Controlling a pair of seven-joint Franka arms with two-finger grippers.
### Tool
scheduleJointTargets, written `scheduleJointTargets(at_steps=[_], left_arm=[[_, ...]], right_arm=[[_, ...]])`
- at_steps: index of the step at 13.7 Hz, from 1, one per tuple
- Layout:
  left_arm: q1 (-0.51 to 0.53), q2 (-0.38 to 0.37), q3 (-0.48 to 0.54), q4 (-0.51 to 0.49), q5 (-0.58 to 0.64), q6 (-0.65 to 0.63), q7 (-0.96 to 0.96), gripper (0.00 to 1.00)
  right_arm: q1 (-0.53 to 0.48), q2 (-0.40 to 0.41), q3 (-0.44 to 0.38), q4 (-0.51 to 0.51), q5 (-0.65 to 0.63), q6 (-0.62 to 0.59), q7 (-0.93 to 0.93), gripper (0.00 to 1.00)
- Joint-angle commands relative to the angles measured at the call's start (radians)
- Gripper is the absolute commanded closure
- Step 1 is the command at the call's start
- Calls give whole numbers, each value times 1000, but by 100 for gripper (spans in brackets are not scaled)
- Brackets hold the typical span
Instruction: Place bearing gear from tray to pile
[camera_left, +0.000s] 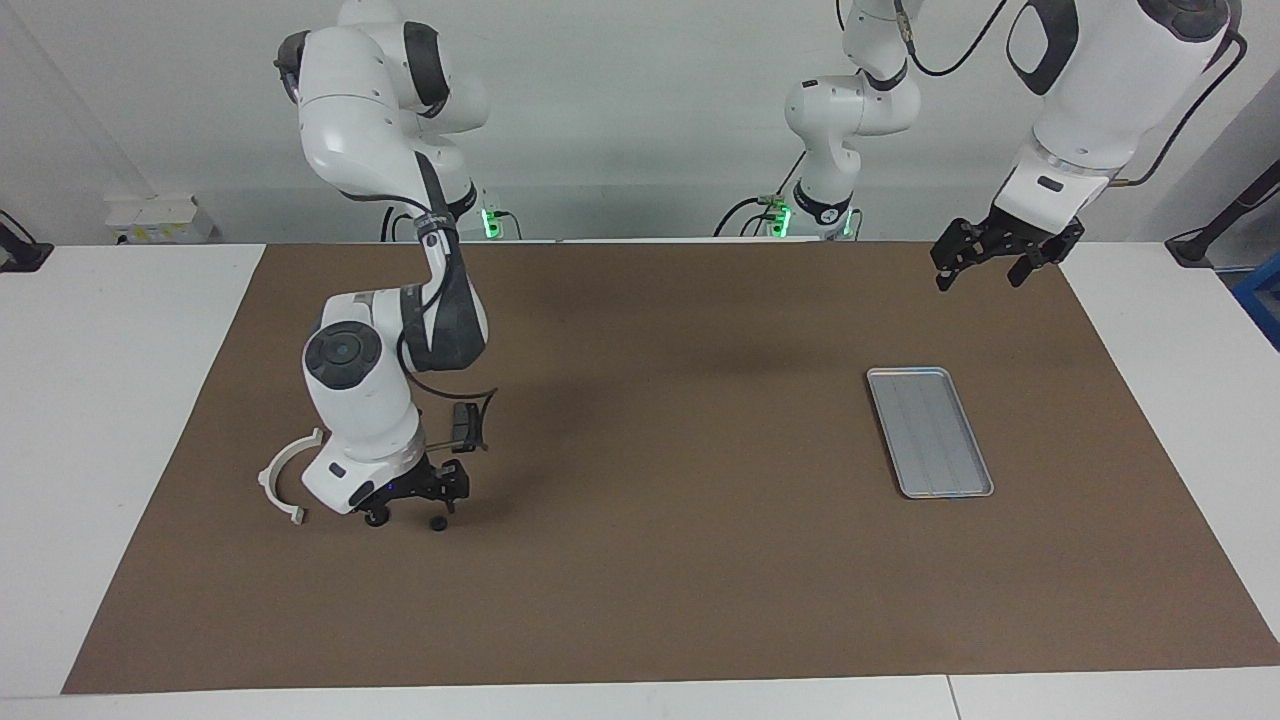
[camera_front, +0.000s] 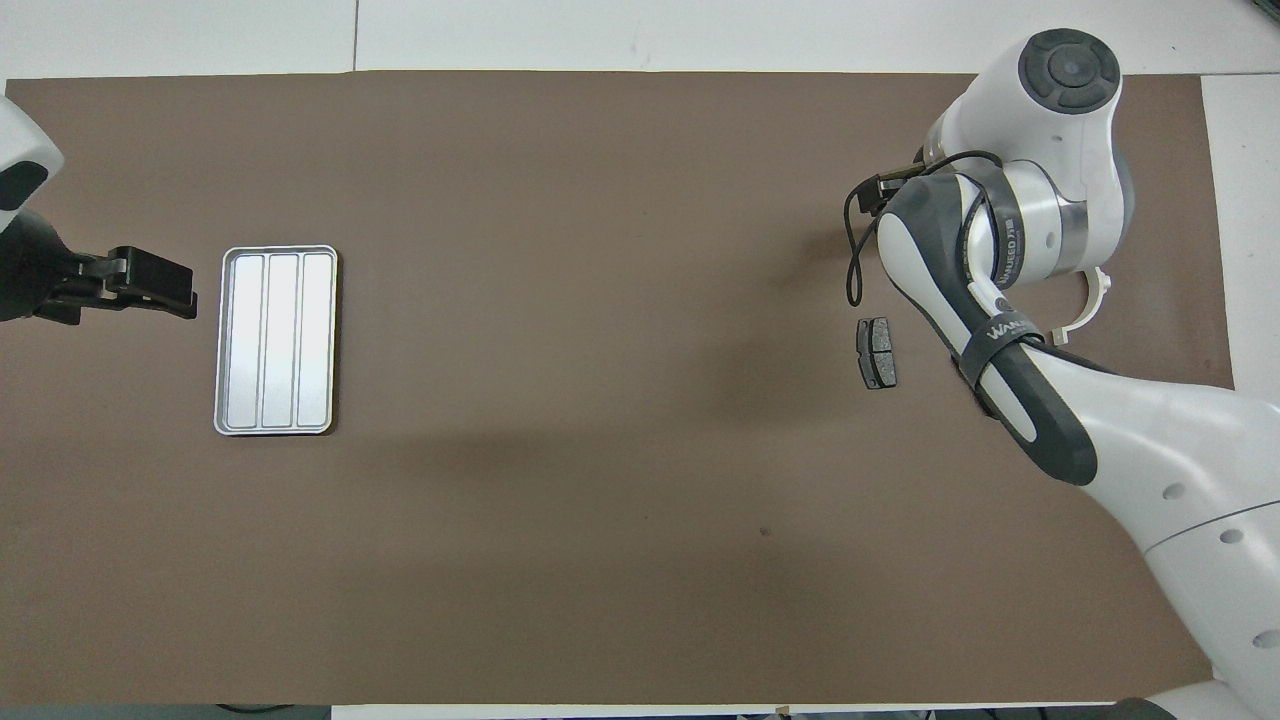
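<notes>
The silver tray (camera_left: 930, 430) lies at the left arm's end of the mat with nothing in it; it also shows in the overhead view (camera_front: 276, 340). The pile is at the right arm's end: a white half-ring bracket (camera_left: 283, 478) (camera_front: 1098, 296) and a dark brake pad (camera_left: 464, 425) (camera_front: 877, 352). My right gripper (camera_left: 407, 518) is low above the mat beside the bracket, fingers spread; in the overhead view the arm's own wrist hides it. A small dark round piece (camera_left: 438, 523) sits at one fingertip; I cannot tell whether it is the bearing gear. My left gripper (camera_left: 983, 272) (camera_front: 150, 285) hangs open and empty, high beside the tray.
The brown mat (camera_left: 650, 560) covers most of the white table (camera_left: 120, 400). The right arm's elbow and cable hang over the pile and hide part of it.
</notes>
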Motion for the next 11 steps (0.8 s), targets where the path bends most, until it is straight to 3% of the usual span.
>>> scheduleJointTargets(at_steps=[1, 3, 8, 11], left_arm=[[10, -12, 9, -2, -17, 4, 0, 0], [9, -16, 1, -5, -15, -8, 0, 0], [6, -30, 1, -19, -15, -3, -1, 0], [3, -41, 1, -34, -15, -7, -1, 0]], right_arm=[[-22, -100, 18, -44, 4, -78, -18, 0], [-32, -175, 18, -79, 38, -138, -18, 0], [-49, -484, 17, -304, 92, -176, -18, 0], [-37, -627, 15, -309, 92, -386, -15, 0]])
